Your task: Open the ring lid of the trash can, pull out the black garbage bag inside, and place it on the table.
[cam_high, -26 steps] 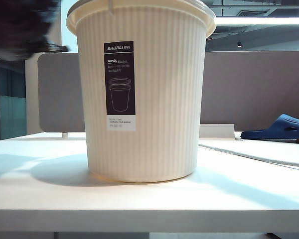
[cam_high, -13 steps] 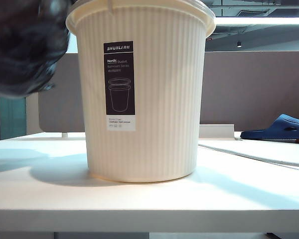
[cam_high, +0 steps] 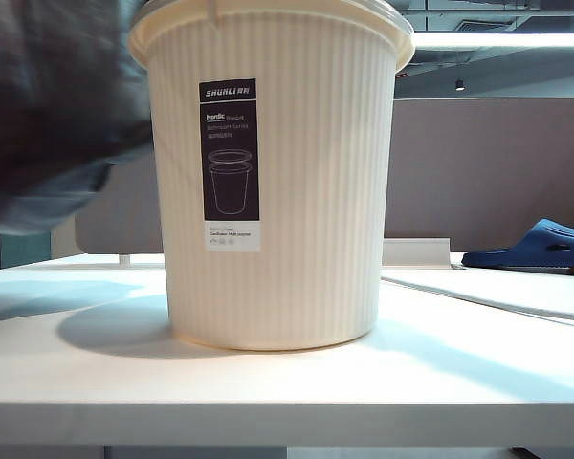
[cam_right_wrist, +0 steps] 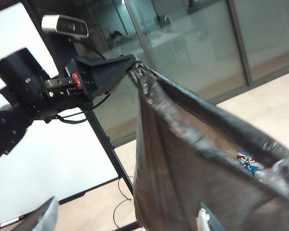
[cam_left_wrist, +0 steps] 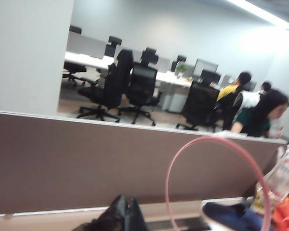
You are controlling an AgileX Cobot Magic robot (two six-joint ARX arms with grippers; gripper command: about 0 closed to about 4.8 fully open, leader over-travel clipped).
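The left hand (cam_right_wrist: 134,65), seen from the right wrist view, has its fingers pressed together on a fold at the mouth of the black garbage bag (cam_right_wrist: 192,159), which hangs stretched below it. The right hand (cam_right_wrist: 123,221) shows only as two fingertips spread wide at the edge of its own view, just by the bag. Whether they touch it cannot be told.

In the exterior view the bag (cam_high: 57,124) is a big dark blur, close to the camera. It hangs in the air at the upper left, clear of the tabletop (cam_high: 287,382). A second ago it was only a small smear in the top corner. It has since swollen and dropped, and its edge now overlaps the left side of the trash can (cam_high: 306,191) under the rim. The can stands upright mid-tabletop exactly as before, label to the camera.

In the left wrist view a crumple of the bag (cam_left_wrist: 120,214) sits nearest. Past it the ring lid (cam_left_wrist: 169,178) stands on edge, off the can; what carries it is out of view.

Further off, a blue slipper (cam_high: 540,244) lies unmoved at the right. Behind everything runs the grey-brown partition (cam_high: 488,172).
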